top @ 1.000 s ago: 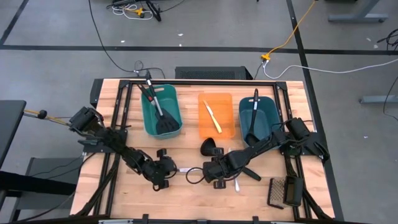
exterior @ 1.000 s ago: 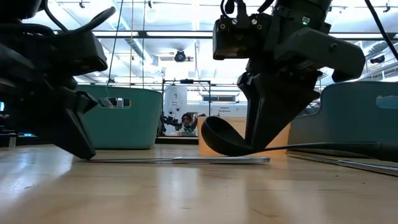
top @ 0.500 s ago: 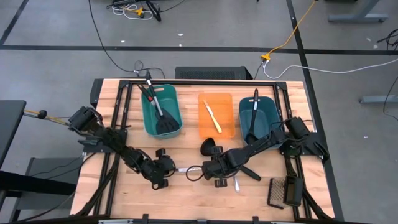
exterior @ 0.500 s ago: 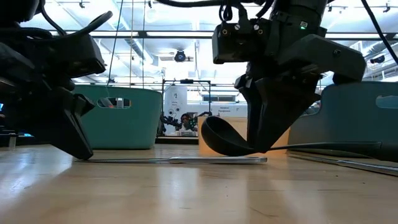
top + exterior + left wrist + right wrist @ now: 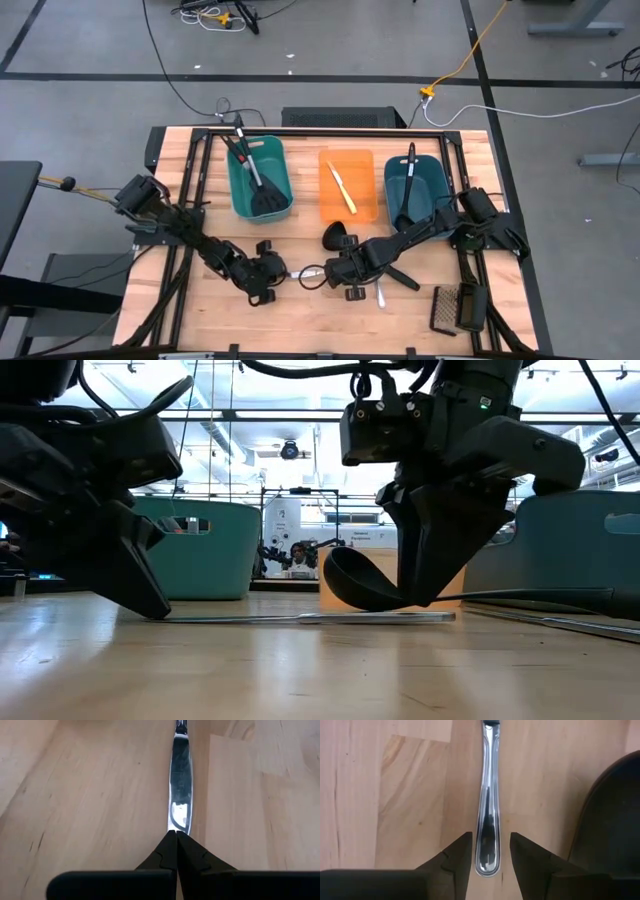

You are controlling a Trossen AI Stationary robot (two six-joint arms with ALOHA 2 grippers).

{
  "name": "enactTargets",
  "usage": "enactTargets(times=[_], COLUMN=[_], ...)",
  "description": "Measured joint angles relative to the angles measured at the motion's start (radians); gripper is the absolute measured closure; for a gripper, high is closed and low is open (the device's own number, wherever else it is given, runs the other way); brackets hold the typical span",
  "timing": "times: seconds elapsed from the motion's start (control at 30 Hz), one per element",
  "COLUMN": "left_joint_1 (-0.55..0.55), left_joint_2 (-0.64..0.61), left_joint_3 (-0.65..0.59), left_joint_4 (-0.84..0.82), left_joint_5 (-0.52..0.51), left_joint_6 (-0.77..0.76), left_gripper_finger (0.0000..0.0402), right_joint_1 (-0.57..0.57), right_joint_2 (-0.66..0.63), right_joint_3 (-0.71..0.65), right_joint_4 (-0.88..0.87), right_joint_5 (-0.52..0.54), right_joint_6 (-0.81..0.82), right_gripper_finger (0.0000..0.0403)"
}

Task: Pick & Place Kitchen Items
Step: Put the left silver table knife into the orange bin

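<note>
A silver knife (image 5: 300,617) lies flat on the wooden table between my two grippers. My left gripper (image 5: 176,837) is shut, its tips on the blade end. My right gripper (image 5: 490,852) is open, pointing steeply down. Its fingers stand on either side of the knife's handle end (image 5: 488,862) with a narrow gap on each side. A black ladle (image 5: 360,585) rests on the table just behind my right gripper, its bowl (image 5: 335,238) toward the orange tray. My left gripper sets its shut fingertips (image 5: 170,842) on the blade end (image 5: 176,822) of the knife. The fingers slant down from the table's left and lie along the knife. The knife stays flat on the table.
At the back stand a teal tub (image 5: 240,190) with black spatulas, an orange tray (image 5: 362,200) with a yellow knife, and a second teal tub (image 5: 432,185) with a black ladle. A silver spoon (image 5: 381,295) and a dark grater (image 5: 441,310) lie near the front right.
My left gripper has sunk and edged toward the table's right with its shut tips on the blade end. The knife has slid a little lengthwise along the table toward my right gripper.
</note>
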Motion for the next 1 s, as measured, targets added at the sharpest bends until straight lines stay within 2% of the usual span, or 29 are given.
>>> enactTargets(times=[0.7, 0.83, 1.0], left_joint_1=[-0.021, -0.022, -0.022], left_joint_2=[-0.004, -0.004, -0.004], left_joint_3=[0.001, 0.001, 0.001], left_joint_4=[-0.030, -0.030, -0.032], left_joint_5=[0.000, -0.002, -0.007], left_joint_6=[-0.046, -0.037, -0.026], left_gripper_finger=[0.0400, 0.0400, 0.0400], right_joint_1=[0.001, 0.000, -0.001], right_joint_2=[0.000, 0.000, 0.000], right_joint_3=[0.000, 0.000, -0.006], right_joint_4=[-0.036, -0.037, -0.027], right_joint_5=[-0.028, -0.083, -0.050], right_joint_6=[0.024, 0.012, -0.006], right_gripper_finger=[0.0261, 0.0261, 0.0261])
